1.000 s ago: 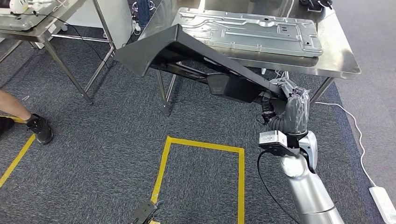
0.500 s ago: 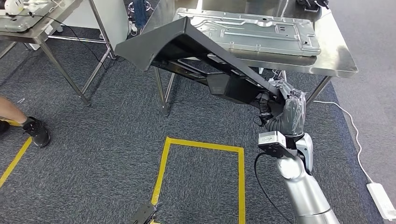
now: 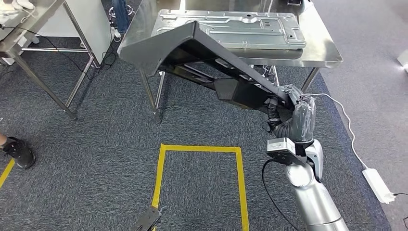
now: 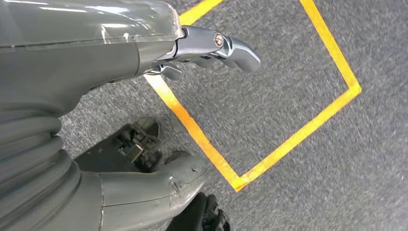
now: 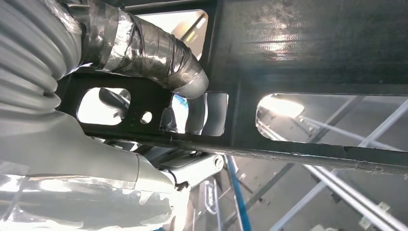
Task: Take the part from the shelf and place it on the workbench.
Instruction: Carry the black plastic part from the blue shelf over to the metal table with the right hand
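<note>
My right hand grips one end of a long black part, holding it up in the air so that it slants up and to the left. The part's far end hangs over the front left corner of the steel workbench. In the right wrist view my taped thumb presses on the black part's frame, which has several cut-out openings. My left hand hangs low over the carpet with its fingers apart and nothing in it.
A large stamped metal panel lies on the workbench. A yellow taped rectangle marks the carpet in front of me. Another steel table stands at the left, with a person's shoe near it. A white power strip and cable lie at the right.
The camera has moved: the workbench and floor markings have shifted left in the picture. My right hand still holds the black part in much the same pose.
</note>
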